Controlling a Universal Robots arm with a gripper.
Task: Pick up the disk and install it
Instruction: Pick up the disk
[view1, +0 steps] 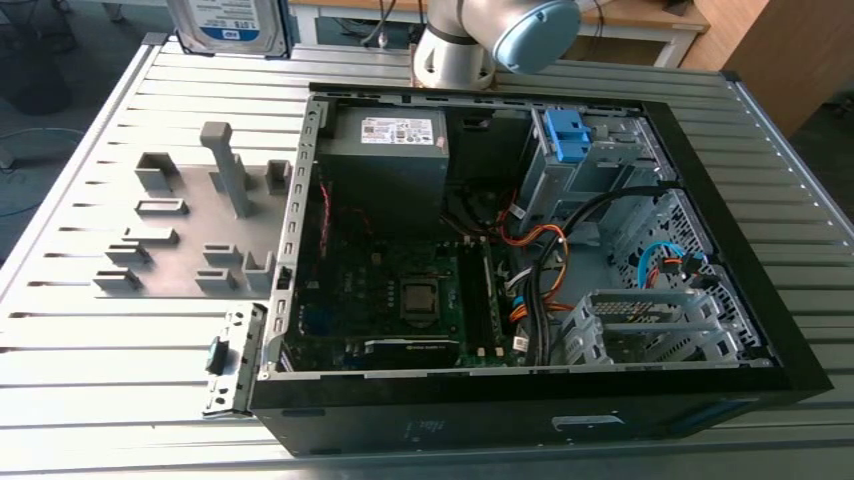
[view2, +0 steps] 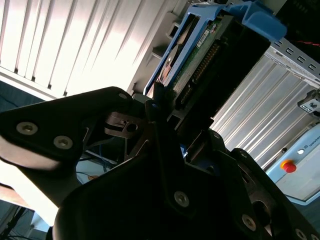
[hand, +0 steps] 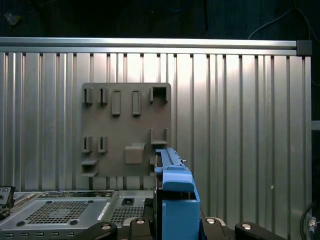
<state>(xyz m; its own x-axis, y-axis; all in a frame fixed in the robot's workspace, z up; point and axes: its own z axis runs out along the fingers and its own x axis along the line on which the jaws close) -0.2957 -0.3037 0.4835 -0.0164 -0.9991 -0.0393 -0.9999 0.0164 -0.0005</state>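
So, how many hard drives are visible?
1: the flat silver hard drive with blue plastic bracket, gripped by the tool, high on the exterior view's left. The black computer case may hide others.

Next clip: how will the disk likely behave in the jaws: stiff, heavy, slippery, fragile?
The disk is probably rigid: its metal body and blue bracket stand straight out from the gripper without sag. Likely dense for its size, so it may lever against the jaws. Its exposed circuit board and connector suggest knocks could harm it.
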